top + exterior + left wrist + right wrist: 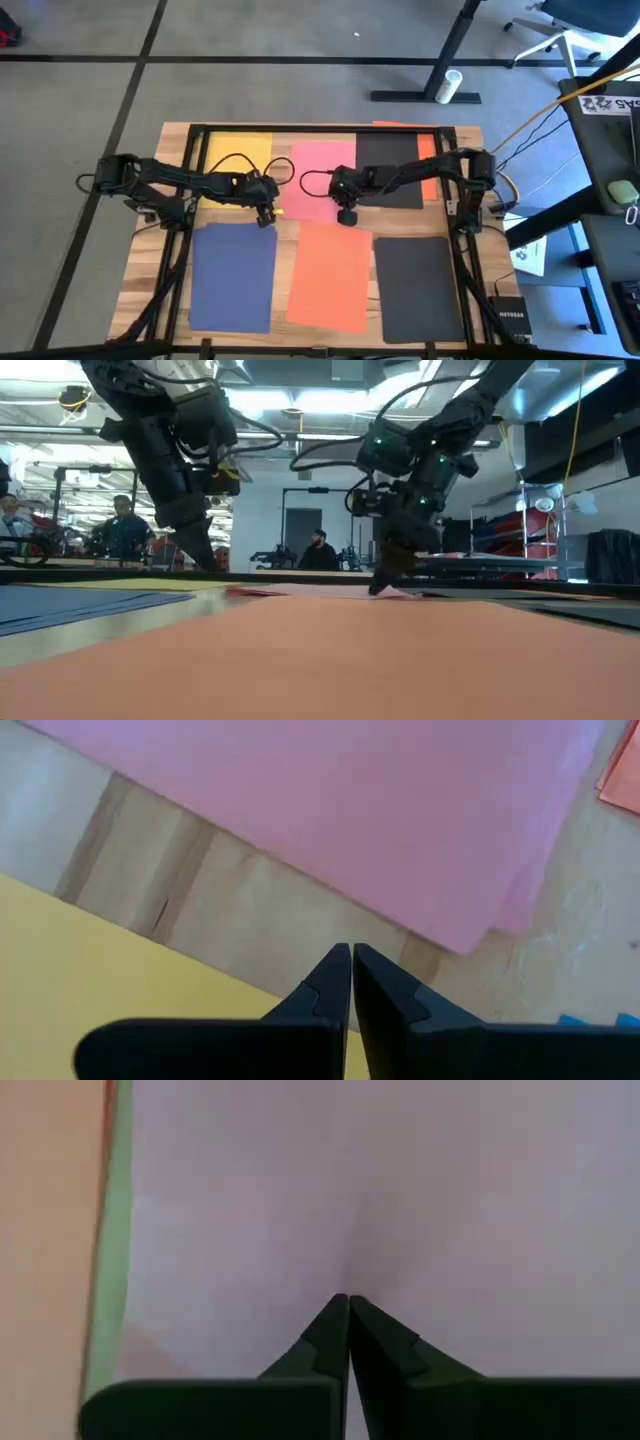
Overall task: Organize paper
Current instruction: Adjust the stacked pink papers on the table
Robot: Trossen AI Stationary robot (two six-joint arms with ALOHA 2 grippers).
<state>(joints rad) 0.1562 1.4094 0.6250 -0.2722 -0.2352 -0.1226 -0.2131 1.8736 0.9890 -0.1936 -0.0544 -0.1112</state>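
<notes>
Seven coloured sheets across the table [150, 280], pink sheet [318, 180] mid-back. Right gripper [349, 1302] down on pink's front edge, fingers pinched together on it. Left gripper [351, 952] just left of pink, beside yellow [232, 160], fingers closed, holding nothing.

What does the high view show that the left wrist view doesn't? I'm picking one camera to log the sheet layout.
Only the high view shows the whole layout: navy sheet, front orange sheet, two black sheets, and the right end effector down on the pink sheet. Only the left wrist view shows the left end effector shut, over bare table. Both show pink and yellow sheet.
</notes>
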